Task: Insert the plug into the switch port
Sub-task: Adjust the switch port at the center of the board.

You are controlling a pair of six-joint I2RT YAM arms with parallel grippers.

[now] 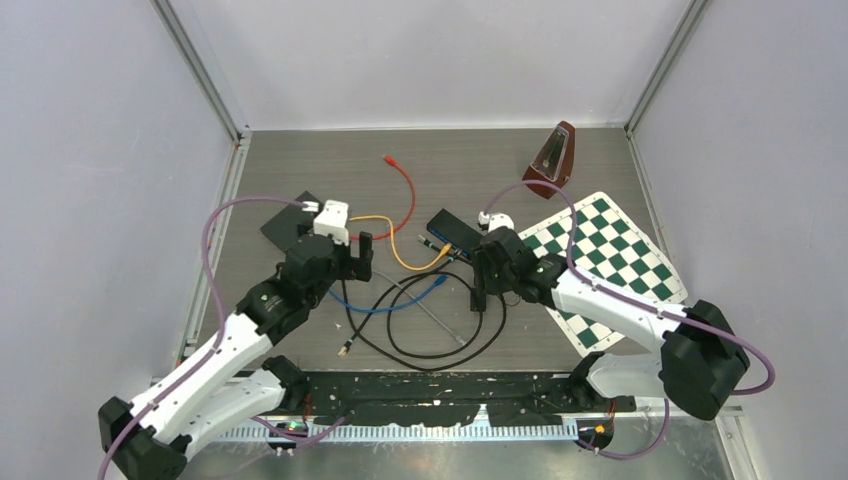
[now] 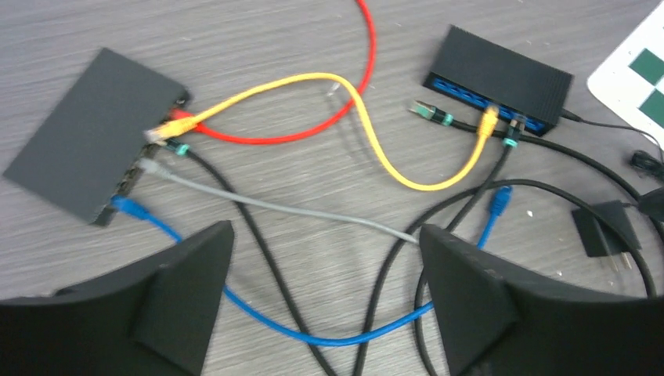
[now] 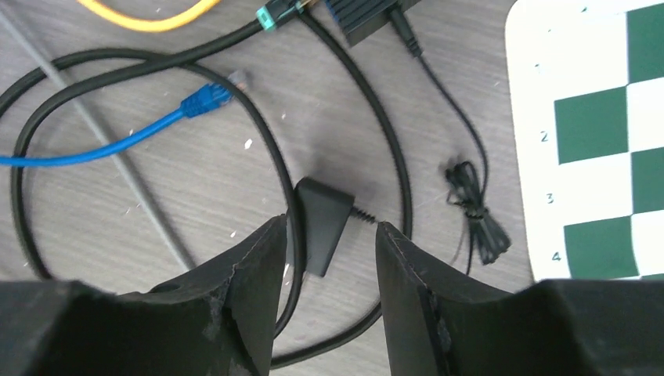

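The black switch (image 2: 497, 74) with blue ports lies at mid-table, also seen from above as the switch (image 1: 455, 230). A yellow plug (image 2: 488, 119) and a black cable's teal-collared plug (image 2: 509, 137) sit in its port row. Another teal-collared plug (image 2: 427, 110) lies loose just left of it, and a blue plug (image 3: 205, 98) lies loose on the table. My left gripper (image 2: 325, 231) hangs open above the cables with nothing between its fingers. My right gripper (image 3: 330, 223) is open too, over a black power adapter (image 3: 321, 223) that rests on the table.
A second black box (image 2: 94, 133) at the left holds red, yellow, grey and blue cable ends. Loops of black cable (image 1: 440, 350) sprawl over the middle. A green chessboard mat (image 1: 600, 260) and a brown metronome (image 1: 552, 158) stand at the right.
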